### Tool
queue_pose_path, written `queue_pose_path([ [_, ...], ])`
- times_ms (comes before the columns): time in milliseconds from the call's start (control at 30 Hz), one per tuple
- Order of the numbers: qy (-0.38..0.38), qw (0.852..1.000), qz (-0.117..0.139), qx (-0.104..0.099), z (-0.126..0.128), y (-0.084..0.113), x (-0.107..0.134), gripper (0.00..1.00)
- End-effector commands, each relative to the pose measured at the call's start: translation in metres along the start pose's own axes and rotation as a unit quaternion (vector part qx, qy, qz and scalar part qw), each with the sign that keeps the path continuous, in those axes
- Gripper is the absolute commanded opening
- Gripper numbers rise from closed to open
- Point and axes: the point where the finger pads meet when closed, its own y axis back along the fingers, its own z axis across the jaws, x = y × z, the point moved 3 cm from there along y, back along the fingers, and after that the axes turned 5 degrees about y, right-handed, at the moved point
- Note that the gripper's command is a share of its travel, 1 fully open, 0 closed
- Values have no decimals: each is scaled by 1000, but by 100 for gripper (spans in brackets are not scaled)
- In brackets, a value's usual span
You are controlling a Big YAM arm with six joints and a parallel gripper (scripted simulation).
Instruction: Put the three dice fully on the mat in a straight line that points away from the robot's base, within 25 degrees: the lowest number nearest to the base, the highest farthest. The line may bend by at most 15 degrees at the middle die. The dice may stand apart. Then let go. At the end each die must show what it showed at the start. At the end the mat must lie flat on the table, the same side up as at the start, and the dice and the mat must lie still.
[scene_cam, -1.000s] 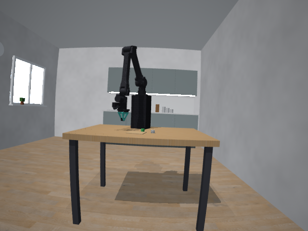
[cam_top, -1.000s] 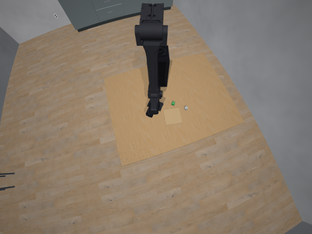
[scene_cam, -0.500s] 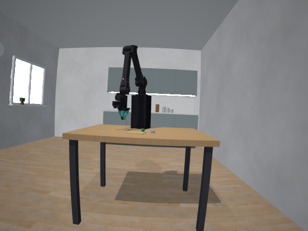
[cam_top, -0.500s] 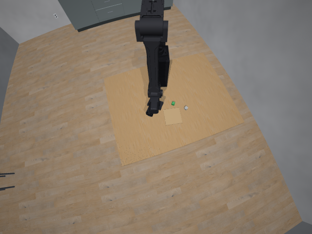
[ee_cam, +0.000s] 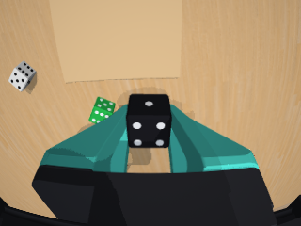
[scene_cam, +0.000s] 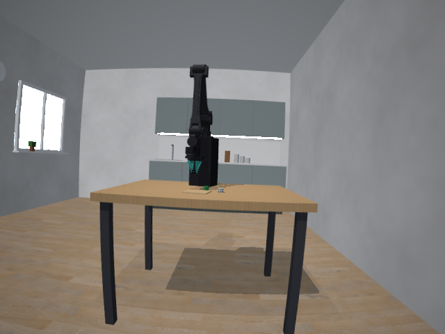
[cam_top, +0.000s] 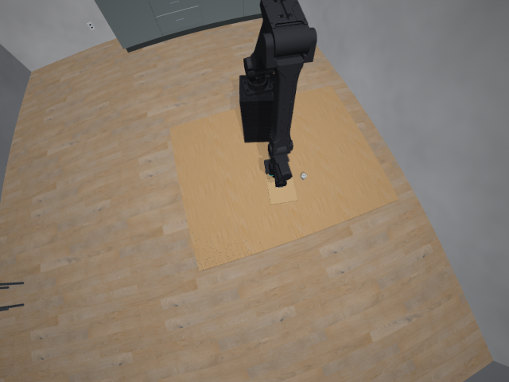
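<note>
Wooden table (scene_cam: 251,201) in a grey-walled kitchen; tool (ee_cam: 150,127) grasping black die (ee_cam: 149,120).

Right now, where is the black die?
In the wrist view the black die is clamped in the claw, off the table, just short of the mat, with the green die beside it.
</note>
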Motion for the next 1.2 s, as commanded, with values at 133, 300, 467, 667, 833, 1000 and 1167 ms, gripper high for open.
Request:
queue_pose_path([
  [133,113,993,-24,0,33,14,-10,20],
  [300,103,994,-24,0,26,13,-11,20],
  [467,104,994,-24,0,26,13,-11,20],
  [667,101,994,-29,0,27,13,-14,20],
  [833,101,995,-14,0,25,-7,-7,20],
  [1000,101,995,-13,0,25,-26,-5,20],
  [1167,101,995,-12,0,25,-45,-4,20],
])
